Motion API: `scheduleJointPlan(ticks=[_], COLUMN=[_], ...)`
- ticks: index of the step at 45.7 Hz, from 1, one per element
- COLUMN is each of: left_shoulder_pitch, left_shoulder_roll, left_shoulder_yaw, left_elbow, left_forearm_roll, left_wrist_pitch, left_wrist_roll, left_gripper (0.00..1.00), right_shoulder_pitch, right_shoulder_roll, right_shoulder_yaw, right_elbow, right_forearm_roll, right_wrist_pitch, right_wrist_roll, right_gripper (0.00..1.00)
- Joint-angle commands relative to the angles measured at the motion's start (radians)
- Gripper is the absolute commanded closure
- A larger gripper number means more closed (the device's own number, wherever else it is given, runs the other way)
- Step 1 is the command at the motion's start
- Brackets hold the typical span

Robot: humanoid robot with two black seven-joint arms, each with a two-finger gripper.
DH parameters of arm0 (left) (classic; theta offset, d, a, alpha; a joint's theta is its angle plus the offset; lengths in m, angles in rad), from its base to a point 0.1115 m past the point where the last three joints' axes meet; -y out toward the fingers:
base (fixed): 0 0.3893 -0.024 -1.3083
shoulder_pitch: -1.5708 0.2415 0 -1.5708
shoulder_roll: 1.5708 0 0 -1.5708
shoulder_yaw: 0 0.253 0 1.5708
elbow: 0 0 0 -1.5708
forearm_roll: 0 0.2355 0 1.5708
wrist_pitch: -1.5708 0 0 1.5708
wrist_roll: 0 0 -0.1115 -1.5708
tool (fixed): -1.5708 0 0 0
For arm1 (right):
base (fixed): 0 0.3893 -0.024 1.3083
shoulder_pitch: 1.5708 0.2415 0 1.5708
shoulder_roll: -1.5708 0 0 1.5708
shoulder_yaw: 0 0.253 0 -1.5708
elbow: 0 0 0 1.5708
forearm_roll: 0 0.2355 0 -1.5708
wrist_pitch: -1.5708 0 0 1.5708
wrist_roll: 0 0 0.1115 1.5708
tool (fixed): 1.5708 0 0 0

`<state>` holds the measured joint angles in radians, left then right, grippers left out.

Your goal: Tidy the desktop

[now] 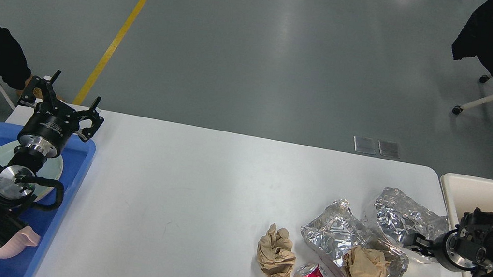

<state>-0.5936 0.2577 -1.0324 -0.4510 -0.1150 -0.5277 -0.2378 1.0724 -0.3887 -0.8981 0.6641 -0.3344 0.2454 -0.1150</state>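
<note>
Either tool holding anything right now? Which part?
Left tool is open, holding nothing, above the blue tray. Right tool sits at the near edge of the crumpled foil wrapper; whether it grips it cannot be told.

A: Is the light even?

B: Yes, bright and diffuse, coming from overhead. Pale streaks of glare lie on the grey floor [285,41], well beyond both sets of jaws.

A: And the white surface [199,190]?

B: A soft sheen toward its far edge, not blown out. Shadows are faint and short, hugging the crumpled brown paper [276,253].

A: Any hard reflections?

B: The foil bag [403,219] right at the right gripper [417,243] sparkles with small highlights.

A: Sharpness?

B: Crisp across the middle. The black right gripper reads dark, its jaws hard to separate. The left gripper [66,107] is clearer, jaws spread.
</note>
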Motion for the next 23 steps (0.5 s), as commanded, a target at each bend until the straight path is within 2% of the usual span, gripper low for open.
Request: scheduleJointPlan(ticks=[1,11,13,23], left_shoulder_pitch=[0.000,0.000,0.000,0.000], left_shoulder_roll=[0.000,0.000,0.000,0.000], left_shoulder_yaw=[0.000,0.000,0.000,0.000], left_elbow=[0.000,0.000,0.000,0.000], left_forearm_roll=[0.000,0.000,0.000,0.000], left_wrist_pitch=[0.000,0.000,0.000,0.000], left_wrist_roll=[0.000,0.000,0.000,0.000], left_gripper=[0.04,0.04,0.04,0.04], right_shoulder_pitch=[0.001,0.017,0.017,0.021], right_shoulder_roll=[-0.005,-0.002,-0.002,-0.013], right_shoulder_yaw=[0.001,0.004,0.013,0.080], right_elbow=[0.000,0.003,0.003,0.003], right_forearm_roll=[0.001,0.006,0.009,0.009], right_wrist_pitch=[0.000,0.047,0.069,0.143], right_wrist_roll=[0.000,-0.002,-0.003,-0.003], right_gripper=[0.19,0.87,0.98,1.00])
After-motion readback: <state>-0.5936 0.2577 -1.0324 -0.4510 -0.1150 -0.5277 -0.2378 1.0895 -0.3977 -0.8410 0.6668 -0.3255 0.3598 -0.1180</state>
